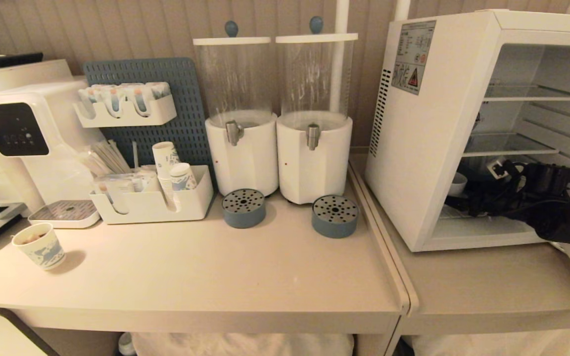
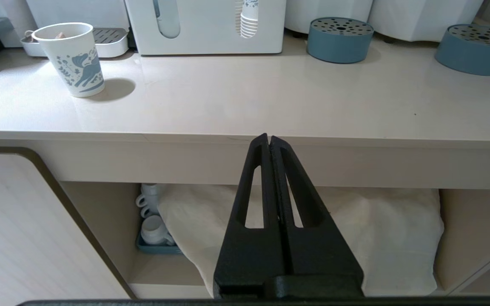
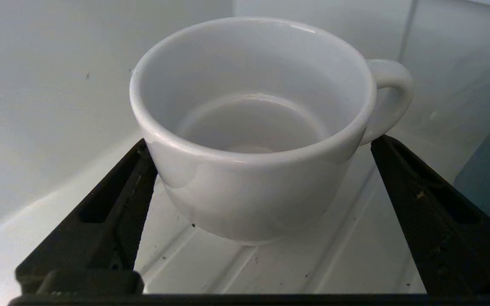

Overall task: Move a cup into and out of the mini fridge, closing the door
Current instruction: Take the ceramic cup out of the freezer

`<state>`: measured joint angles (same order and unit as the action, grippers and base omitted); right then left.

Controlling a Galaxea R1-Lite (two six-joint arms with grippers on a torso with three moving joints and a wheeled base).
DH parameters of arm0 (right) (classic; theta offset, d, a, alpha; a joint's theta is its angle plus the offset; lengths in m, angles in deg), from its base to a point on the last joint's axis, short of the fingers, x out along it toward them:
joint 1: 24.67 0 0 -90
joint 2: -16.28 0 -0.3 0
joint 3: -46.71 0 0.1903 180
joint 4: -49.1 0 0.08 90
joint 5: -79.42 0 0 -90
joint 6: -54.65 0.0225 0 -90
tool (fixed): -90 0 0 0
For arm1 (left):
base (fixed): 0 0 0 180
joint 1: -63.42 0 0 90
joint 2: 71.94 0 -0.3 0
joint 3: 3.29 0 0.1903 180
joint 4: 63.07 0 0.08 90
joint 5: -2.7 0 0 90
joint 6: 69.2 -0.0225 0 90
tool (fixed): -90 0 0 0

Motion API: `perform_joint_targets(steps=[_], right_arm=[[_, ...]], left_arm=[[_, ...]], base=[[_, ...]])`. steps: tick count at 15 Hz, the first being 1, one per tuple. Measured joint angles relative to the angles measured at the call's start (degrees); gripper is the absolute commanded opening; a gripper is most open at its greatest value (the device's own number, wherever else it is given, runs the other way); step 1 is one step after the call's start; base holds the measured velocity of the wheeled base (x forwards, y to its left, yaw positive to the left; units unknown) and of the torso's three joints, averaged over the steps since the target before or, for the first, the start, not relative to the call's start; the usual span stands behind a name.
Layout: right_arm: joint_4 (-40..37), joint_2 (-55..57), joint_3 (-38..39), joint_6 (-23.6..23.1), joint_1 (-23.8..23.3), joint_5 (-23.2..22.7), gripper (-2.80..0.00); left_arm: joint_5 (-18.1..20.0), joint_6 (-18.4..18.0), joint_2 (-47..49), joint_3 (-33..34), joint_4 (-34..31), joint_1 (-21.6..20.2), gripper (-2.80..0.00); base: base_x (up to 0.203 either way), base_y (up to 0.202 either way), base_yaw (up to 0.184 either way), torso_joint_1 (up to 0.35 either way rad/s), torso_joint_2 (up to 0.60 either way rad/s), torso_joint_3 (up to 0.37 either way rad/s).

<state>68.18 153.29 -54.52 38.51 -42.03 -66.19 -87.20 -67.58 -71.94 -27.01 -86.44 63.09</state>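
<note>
Inside the mini fridge (image 1: 428, 148), on its floor, 1 white cup (image 3: 249, 140) is seen between the spread, released fingers of the right gripper (image 3: 253, 204). 2 dispensers (image 1: 238, 113) and 1 printed paper cup (image 1: 40, 245) stand left. Left gripper (image 2: 269, 142) is clenched, empty, below the counter edge (image 2: 245, 140). Sticker text is unreadable.

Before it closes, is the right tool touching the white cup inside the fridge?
Cannot tell. In the right wrist view the open right tool straddles the cup; one finger meets its outline, no plain contact.
</note>
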Motion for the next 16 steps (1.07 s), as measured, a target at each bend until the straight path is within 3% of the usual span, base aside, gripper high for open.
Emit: perform_joint_targets(steps=[4, 5, 16], right_arm=[[-0.7, 0.3, -0.9, 0.5, 0.7, 0.5, 0.00], [-0.5, 0.3, -1.0, 0.4, 1.0, 0.5, -2.80], [-0.1, -1.1, 2.9, 0.0, 0.6, 0.2, -2.80]], left_arm=[[0.0, 0.0, 0.0, 0.0, 0.0, 0.0, -2.80], [0.0, 0.0, 0.0, 0.0, 0.0, 0.0, -2.80], [0.0, 0.0, 0.0, 0.0, 0.0, 0.0, -2.80]], base=[[0.000, 0.000, 0.000, 0.000, 0.00, 0.000], [0.000, 0.000, 0.000, 0.000, 0.00, 0.000], [0.000, 0.000, 0.000, 0.000, 0.00, 0.000]])
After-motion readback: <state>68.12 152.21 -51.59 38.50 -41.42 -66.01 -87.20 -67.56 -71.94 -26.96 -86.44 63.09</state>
